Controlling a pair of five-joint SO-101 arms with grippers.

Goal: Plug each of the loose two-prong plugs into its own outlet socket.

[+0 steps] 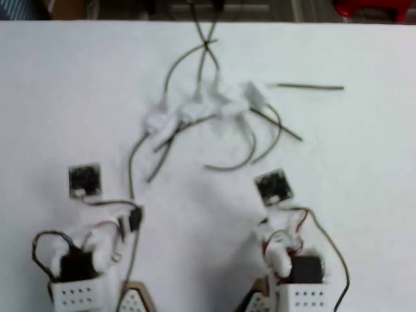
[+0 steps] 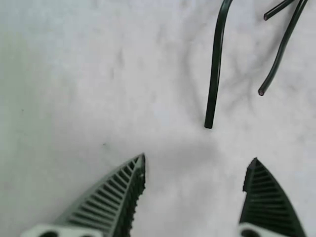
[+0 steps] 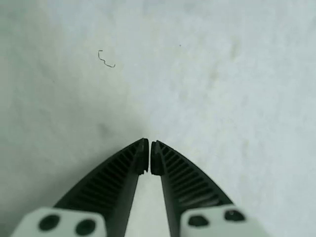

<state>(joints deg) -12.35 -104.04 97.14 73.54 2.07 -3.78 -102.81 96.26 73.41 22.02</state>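
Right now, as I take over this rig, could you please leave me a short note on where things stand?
Left gripper: open, empty, over bare table, with a dark cord end just ahead of it.
Right gripper: shut on nothing, over bare table.
Things: the white plug and socket pieces lie clustered mid-table, beyond both arms, with cords looping around them.
Done: I cannot tell whether any plug is seated.
Left: no plug is in either gripper; check each pair, then plug in whatever is loose.
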